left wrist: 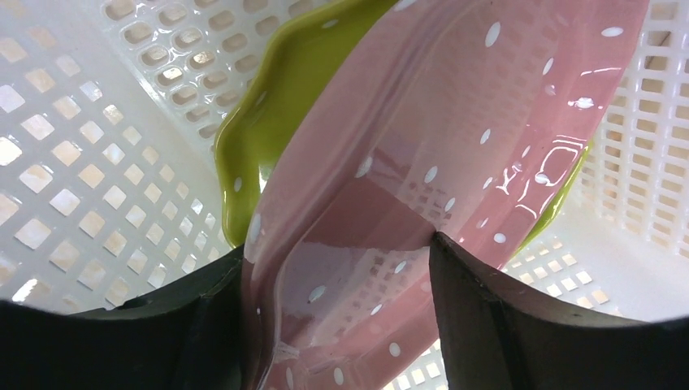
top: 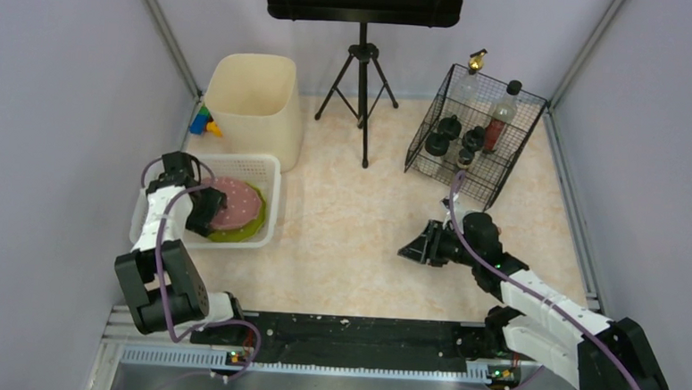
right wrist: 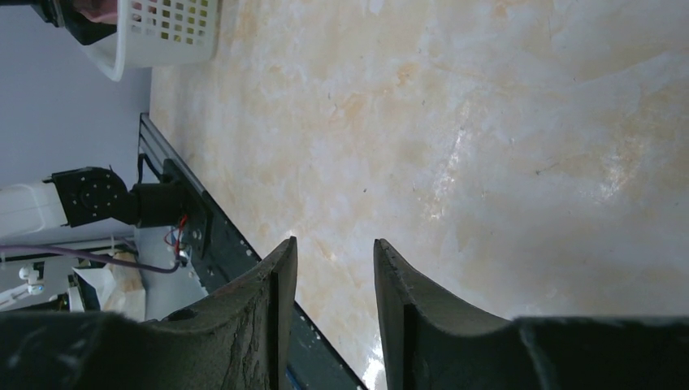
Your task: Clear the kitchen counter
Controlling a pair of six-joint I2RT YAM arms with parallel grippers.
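I can read no words, numbers or brand marks in any of my views. The bottle (top: 500, 121) standing in the black wire rack (top: 516, 159) carries a reddish label, but it is too small for me to make out.

A robotics lab cell: plain grey walls (top: 52, 99) on aluminium framing (top: 163, 32) enclosed a marbled worktop (top: 349, 240), a tripod (top: 362, 80) standing upper centre.

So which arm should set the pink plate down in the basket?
Left. The left gripper is open around the pink plate's rim inside the white basket; the right gripper sits empty over the kitchen counter.
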